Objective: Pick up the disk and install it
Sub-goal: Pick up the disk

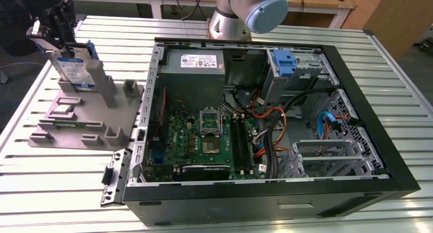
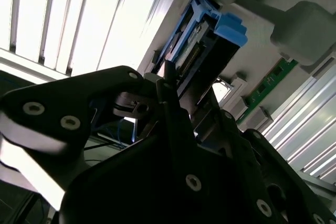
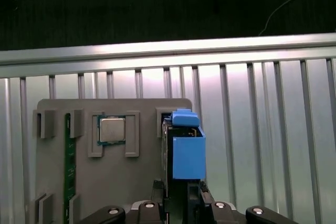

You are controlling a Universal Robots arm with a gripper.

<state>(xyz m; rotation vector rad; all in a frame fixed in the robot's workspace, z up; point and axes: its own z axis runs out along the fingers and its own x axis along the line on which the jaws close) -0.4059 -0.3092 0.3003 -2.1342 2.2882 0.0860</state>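
Two fingers (image 3: 195, 191) are closed on the top edge of the disk (image 1: 73, 71), one on each side. The disk stands upright in a slot of the grey fixture (image 1: 81, 126), at the exterior view's left. The fixture sits on the slatted tabletop (image 1: 61, 192), beside the open computer case (image 1: 379, 142).

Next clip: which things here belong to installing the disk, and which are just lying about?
In the job: silver rectangular disk with blue plastic rails, upright in grey plastic holder; black claw at it; open black metal computer case.
Lying about: square silver processor chip; green memory stick; narrow blue plastic bracket.
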